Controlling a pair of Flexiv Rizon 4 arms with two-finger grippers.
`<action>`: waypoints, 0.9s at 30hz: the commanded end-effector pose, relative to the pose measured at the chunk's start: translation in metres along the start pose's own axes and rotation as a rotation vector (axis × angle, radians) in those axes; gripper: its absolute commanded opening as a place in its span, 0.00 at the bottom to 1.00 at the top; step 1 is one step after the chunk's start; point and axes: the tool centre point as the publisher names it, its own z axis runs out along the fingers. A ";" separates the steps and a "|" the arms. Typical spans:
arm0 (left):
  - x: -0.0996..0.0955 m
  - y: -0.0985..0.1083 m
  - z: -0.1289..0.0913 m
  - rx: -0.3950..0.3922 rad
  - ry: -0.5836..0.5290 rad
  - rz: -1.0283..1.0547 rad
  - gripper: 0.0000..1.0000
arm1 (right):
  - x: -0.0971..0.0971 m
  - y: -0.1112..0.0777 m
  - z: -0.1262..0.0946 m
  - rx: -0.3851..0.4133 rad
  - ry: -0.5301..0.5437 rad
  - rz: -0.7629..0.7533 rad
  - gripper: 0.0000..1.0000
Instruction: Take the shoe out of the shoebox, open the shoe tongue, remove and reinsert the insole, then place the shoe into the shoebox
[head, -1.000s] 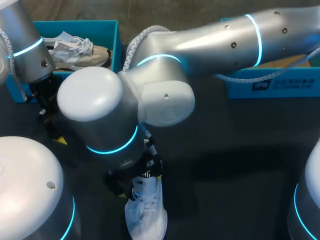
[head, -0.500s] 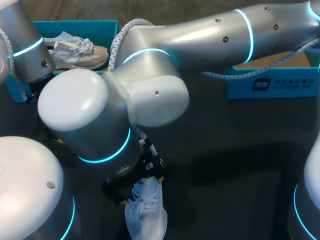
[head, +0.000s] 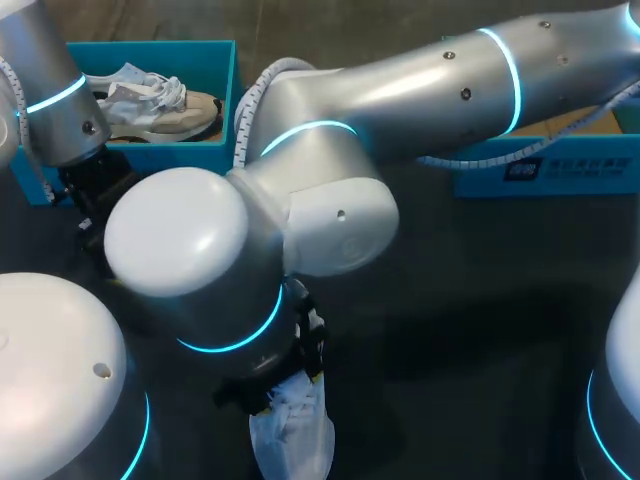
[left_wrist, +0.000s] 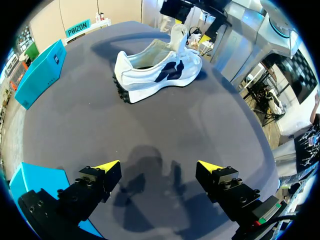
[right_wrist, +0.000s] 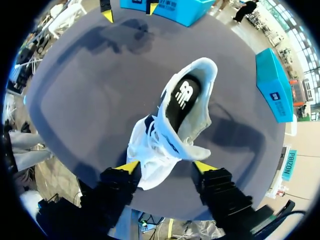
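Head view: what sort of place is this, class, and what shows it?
Probably a robotics lab set up for shoe handling: the left arm and right arm over a dark table, a white shoe on it, a teal shoebox at its far edge.

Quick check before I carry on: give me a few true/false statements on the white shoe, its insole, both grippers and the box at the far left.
1. The white shoe stands on the table, outside any box. True.
2. The left gripper holds the shoe. False: it is open and empty, with the shoe ahead of it and apart.
3. A black insole lies inside the shoe. True.
4. The right gripper is over the teal box. False: it is at the white shoe's laced front.
5. That teal box is empty. False: another shoe lies in it.
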 end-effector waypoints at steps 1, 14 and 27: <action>0.001 0.000 0.000 -0.002 0.000 0.000 1.00 | 0.004 -0.011 -0.005 -0.013 -0.008 0.728 0.47; 0.001 0.000 0.000 -0.002 0.000 0.000 1.00 | 0.008 -0.021 -0.013 -0.014 -0.012 0.716 0.36; 0.001 0.000 0.000 -0.002 0.000 0.000 1.00 | 0.011 -0.018 -0.014 -0.048 0.013 0.686 0.40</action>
